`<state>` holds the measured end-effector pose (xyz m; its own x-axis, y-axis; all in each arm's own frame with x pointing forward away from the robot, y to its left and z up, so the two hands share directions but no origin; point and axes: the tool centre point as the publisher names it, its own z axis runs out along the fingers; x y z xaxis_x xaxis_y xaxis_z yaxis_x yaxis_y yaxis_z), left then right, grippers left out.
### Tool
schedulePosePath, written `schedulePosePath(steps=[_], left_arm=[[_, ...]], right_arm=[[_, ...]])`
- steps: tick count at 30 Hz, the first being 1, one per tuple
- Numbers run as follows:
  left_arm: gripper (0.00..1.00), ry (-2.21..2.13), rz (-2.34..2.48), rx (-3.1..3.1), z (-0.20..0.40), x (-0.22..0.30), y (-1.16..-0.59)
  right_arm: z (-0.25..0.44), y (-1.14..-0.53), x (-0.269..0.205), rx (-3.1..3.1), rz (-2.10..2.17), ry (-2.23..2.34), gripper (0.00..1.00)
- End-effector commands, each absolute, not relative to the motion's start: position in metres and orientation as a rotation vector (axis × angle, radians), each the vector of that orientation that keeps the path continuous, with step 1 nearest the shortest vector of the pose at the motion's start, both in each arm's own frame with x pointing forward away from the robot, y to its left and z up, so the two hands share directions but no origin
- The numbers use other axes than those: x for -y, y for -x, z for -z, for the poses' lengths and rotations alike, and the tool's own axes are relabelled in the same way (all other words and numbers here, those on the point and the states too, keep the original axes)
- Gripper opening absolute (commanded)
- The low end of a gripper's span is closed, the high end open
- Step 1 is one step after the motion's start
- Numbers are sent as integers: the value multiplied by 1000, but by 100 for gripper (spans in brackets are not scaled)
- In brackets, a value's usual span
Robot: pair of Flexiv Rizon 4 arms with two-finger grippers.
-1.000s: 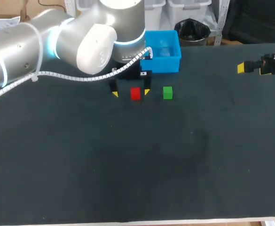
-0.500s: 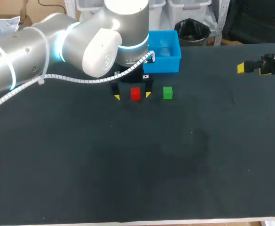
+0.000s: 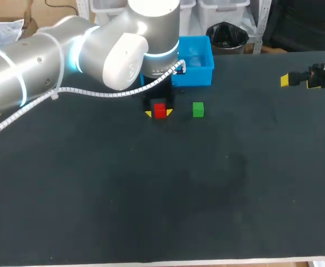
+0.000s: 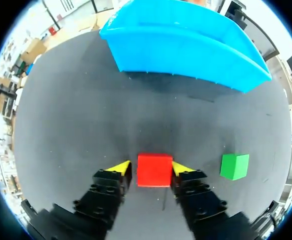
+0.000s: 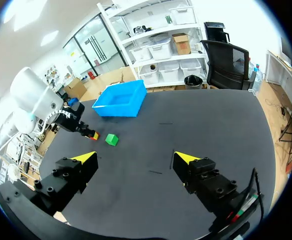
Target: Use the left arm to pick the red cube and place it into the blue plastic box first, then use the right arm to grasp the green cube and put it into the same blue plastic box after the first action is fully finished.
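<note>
The red cube point(image 3: 160, 110) sits flat on the tabletop point(image 3: 151, 194), toward the far edge and a little left of the middle. The left pincer point(image 4: 150, 167) is closing around it. In the left wrist view the right yellow tip is at the cube's face, and a narrow gap still shows between the left tip and the cube point(image 4: 154, 170). The cube's underside looks to be on the dark surface.

The green cube point(image 3: 198, 109) stands near the red one, on the side toward the right edge. Bare tabletop shows between them, and nothing touches the green cube point(image 4: 234, 166).

The blue plastic box point(image 3: 193, 77) stands upright at the far edge, ahead of the left pincer and apart from both cubes. Its near wall point(image 4: 185, 55) faces the red cube. From the right wrist view its inside point(image 5: 118, 109) shows only blue.

The left arm point(image 3: 68, 55) comes in from the left edge and bends down over the far-left part of the tabletop, with a white coiled cable point(image 3: 95, 92) hanging along it.

The right pincer point(image 5: 136, 159) hangs near the far right corner, well apart from the cubes and the box. Its fingers are spread wide with nothing between them.
</note>
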<state>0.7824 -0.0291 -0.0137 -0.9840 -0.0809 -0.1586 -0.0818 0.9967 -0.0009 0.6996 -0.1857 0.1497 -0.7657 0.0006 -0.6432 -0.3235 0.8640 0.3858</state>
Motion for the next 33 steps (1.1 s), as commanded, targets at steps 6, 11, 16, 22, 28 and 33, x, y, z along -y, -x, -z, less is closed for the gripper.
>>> schedulePosePath(steps=[6,11,16,22,28,33], left_arm=[[0,47,-58,-2965,-8,27,-779],[0,28,-22,-2929,-38,23,-781],[0,27,34,-2869,-78,16,-788],[0,28,95,-2797,-120,8,-795],[0,28,160,-2744,-150,6,-798],[0,31,212,-2711,-168,7,-801]], right_arm=[[-150,-699,186,-2373,-639,232,100],[-150,-699,186,-2373,-639,232,100],[-150,-699,186,-2373,-639,232,100],[-150,-699,186,-2373,-639,232,100],[-150,-699,186,-2373,-639,232,100],[-150,-699,186,-2373,-639,232,100]])
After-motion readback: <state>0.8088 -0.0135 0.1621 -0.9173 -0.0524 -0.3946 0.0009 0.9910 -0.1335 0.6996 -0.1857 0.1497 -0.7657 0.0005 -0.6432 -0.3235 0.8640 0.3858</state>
